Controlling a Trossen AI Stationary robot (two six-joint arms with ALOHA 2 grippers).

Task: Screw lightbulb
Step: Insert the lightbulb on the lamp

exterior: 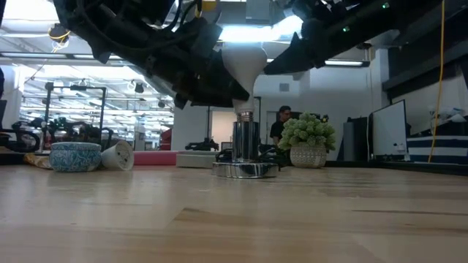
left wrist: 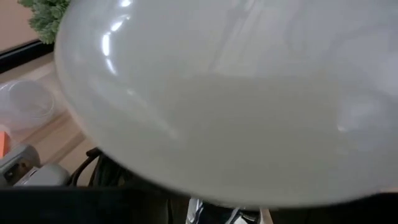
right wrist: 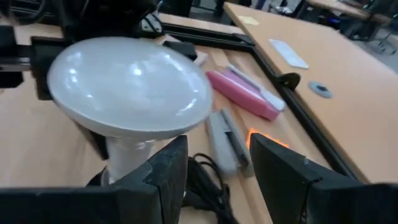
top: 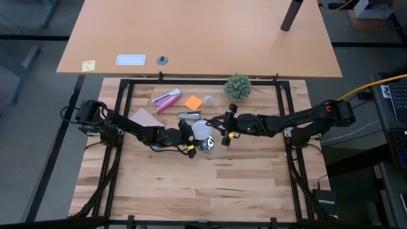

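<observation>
Left end effector point(top: 191, 135): your left arm reaches in from the desk's left; fingers set around the lightbulb's dome, holding it at a partial spread.
Right end effector point(right wrist: 214, 165): just beside the bulb on its right, fingers part-open, gripping nothing; bulb sits ahead of the gap, not inside it.
Lightbulb point(exterior: 243, 62): white dome up, silver base down, standing in the metal socket point(exterior: 246, 150) near desk centre; looks roughly upright in low view. How far it's threaded in, can't tell.
Socket cord point(right wrist: 208, 186): black, loose beside the socket.
Desk point(top: 191, 191): pink case point(right wrist: 242, 93) & grey oblong item point(right wrist: 224, 140) lie behind the socket, apart from it.
Risk: if you twist w/ bulb tilted, threads may cross & jam. Nothing pins the socket, so it could spin or slide w/ the bulb. Smooth dome may slip in a loose grip.
</observation>
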